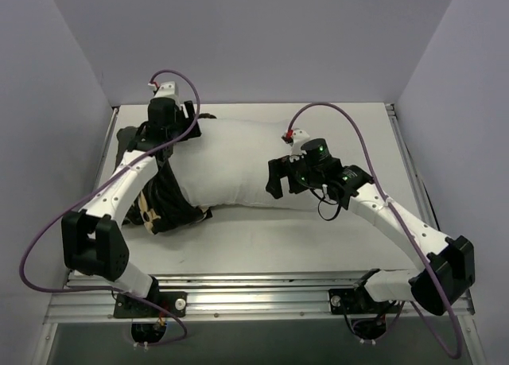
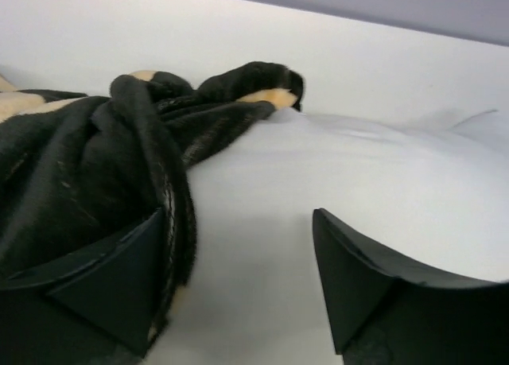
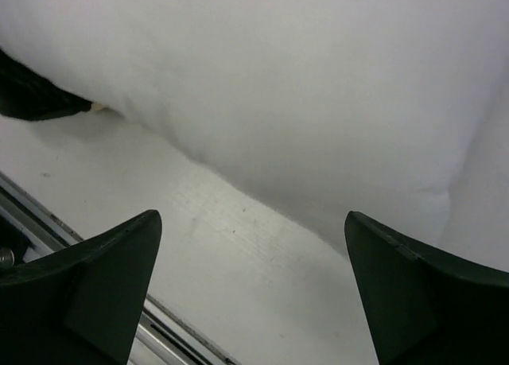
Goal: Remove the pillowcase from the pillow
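Pillowcase (image 1: 176, 199) bunched over left end of pillow (image 1: 238, 162); my left gripper (image 2: 238, 214) and right gripper (image 3: 253, 215) both released, empty.

From above and behind, we overlook the whole bench (image 1: 262, 238). Our wrist views sit close; all three share the pillow (image 1: 238, 162).

In front of me the white table (image 1: 262, 246) is carrying two soft things. The pillow (image 1: 238, 162) is lying across its middle, with the long side running from left to right, and its near edge is resting on the bare surface. The pillowcase (image 1: 163, 202) is lying bunched at the left end of the pillow, touching it, and is spilling onto the table toward the near left. A metal rail (image 1: 262, 289) is running along the table's near edge.
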Controlling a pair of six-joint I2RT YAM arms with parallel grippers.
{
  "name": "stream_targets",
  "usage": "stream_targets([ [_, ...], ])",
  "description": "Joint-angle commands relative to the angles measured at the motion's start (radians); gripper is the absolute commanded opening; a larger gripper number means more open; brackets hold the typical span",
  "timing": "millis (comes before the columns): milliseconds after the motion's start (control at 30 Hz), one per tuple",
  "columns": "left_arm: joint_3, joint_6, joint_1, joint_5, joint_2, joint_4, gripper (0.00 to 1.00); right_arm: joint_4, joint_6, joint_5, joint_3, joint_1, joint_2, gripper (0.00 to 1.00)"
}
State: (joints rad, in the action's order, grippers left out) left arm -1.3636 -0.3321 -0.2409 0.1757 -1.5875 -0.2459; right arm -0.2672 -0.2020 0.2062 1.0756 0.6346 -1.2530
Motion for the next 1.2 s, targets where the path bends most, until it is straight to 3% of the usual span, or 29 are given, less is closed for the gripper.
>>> stream_targets([
  [0,0.015,0.008,-0.058,0.021,0.119,0.022,0.82,0.156,-0.039,-0.005,0.037,-0.106,-0.065,0.95],
  [133,0.027,-0.008,-0.058,0.038,0.087,-0.036,0.89,0.333,-0.037,-0.016,0.018,-0.127,-0.158,0.98],
  [267,0.0,-0.005,-0.061,-0.019,-0.046,-0.116,0.91,0.332,-0.031,0.065,-0.008,-0.104,-0.308,0.91],
  [333,-0.026,-0.007,-0.067,-0.027,-0.118,-0.15,0.91,0.283,-0.024,0.085,-0.032,-0.029,-0.313,0.88],
  [433,-0.011,-0.021,-0.095,-0.034,-0.152,-0.15,0.91,0.192,-0.037,0.128,-0.106,0.084,-0.26,0.86],
  [600,0.093,-0.048,-0.193,-0.076,-0.111,-0.121,0.91,0.126,-0.152,0.219,-0.25,0.235,0.015,0.85],
  [667,0.202,-0.059,-0.254,-0.079,-0.036,-0.095,0.91,0.1,-0.181,0.262,-0.261,0.304,0.134,0.85],
  [800,0.38,-0.039,-0.336,-0.093,0.147,-0.046,0.91,0.048,-0.214,0.274,-0.234,0.326,0.262,0.86],
  [933,0.399,-0.025,-0.36,-0.067,0.351,-0.114,0.91,0.007,-0.162,0.138,-0.123,0.252,0.29,0.94],
  [1000,0.373,-0.021,-0.368,-0.059,0.401,-0.138,0.91,0.009,-0.14,0.13,-0.092,0.113,0.262,0.96],
  [1067,0.324,-0.016,-0.37,-0.055,0.443,-0.159,0.92,0.034,-0.129,0.169,-0.063,0.003,0.204,0.97],
  [1100,0.31,-0.013,-0.37,-0.056,0.448,-0.165,0.92,0.078,-0.131,0.262,-0.057,-0.101,0.184,0.98],
  [1167,0.281,-0.013,-0.37,-0.058,0.439,-0.184,0.92,0.14,-0.151,0.362,-0.051,-0.18,0.11,1.0],
])
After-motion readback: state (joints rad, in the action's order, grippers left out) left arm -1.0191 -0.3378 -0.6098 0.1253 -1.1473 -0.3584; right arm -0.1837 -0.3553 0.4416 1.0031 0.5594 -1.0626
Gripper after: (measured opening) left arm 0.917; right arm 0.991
